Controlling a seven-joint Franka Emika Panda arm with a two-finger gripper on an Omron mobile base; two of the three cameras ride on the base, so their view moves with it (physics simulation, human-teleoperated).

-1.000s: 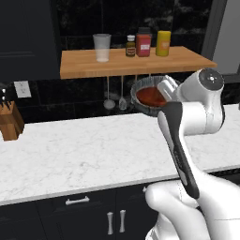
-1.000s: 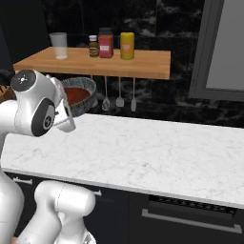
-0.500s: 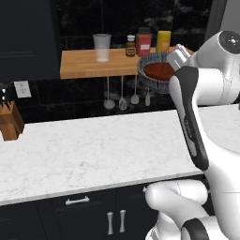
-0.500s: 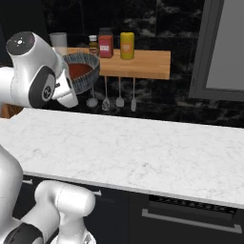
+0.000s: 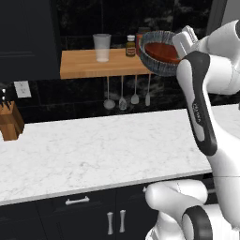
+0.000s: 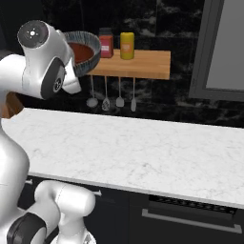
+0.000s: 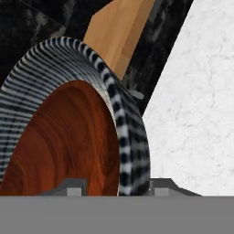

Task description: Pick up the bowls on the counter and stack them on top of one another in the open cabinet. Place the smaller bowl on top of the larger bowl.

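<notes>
White marble runs along the near side: the counter, over dark cabinet fronts, with a wooden knife block at its far left. No bowl shows on it, so both appear already lifted.

Above it the arm carries the larger bowl high, level with the open cabinet and in front of that shelf's right part in the left base view. Inside sits the smaller bowl, its reddish-brown interior filling the grey bowl's hollow, so the stack seems made in the air and carried as one. In the hand view the gripper straddles the grey bowl's rim, fingertips on either side, partly closed on its wall.

Farther back the shelf bears a clear glass, a small dark jar, a red canister and a yellow one. Utensils hang beneath.
</notes>
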